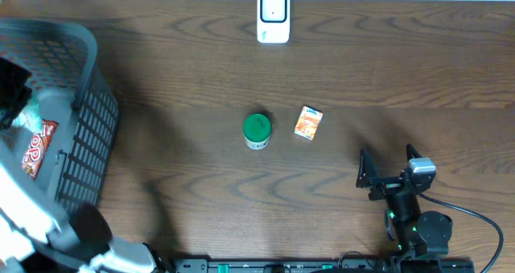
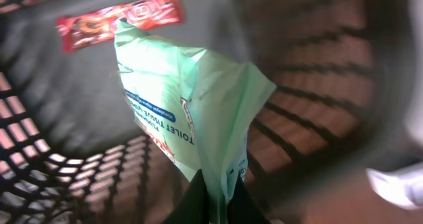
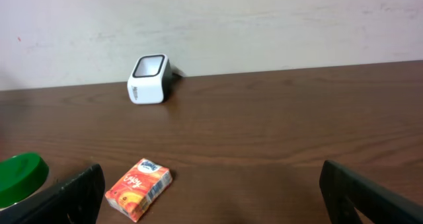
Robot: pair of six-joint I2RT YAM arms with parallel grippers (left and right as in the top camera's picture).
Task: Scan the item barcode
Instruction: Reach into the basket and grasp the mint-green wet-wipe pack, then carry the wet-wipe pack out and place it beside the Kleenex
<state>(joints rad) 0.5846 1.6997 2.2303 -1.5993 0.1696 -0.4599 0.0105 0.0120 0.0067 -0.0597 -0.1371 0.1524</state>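
Basket (image 1: 88,104) of grey mesh at left edge of table (image 1: 201,72); walls enclose green tissue pack (image 2: 178,98), red snack packet (image 2: 119,19) on basket floor beyond. Pack's long axis runs from pinched corner away toward snack packet, printed face leftward in wrist view. Left gripper (image 2: 215,207) clamped tight on that corner. Right gripper (image 1: 386,156) spread wide, empty, right of orange carton (image 1: 308,122) and green-lidded jar (image 1: 257,130); scanner (image 1: 273,15) at far edge.

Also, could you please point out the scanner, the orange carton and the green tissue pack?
scanner (image 1: 273,14), overhead view, on its dark window.
orange carton (image 3: 139,188), right wrist view, on its top face.
green tissue pack (image 2: 178,98), left wrist view, on its printed side.
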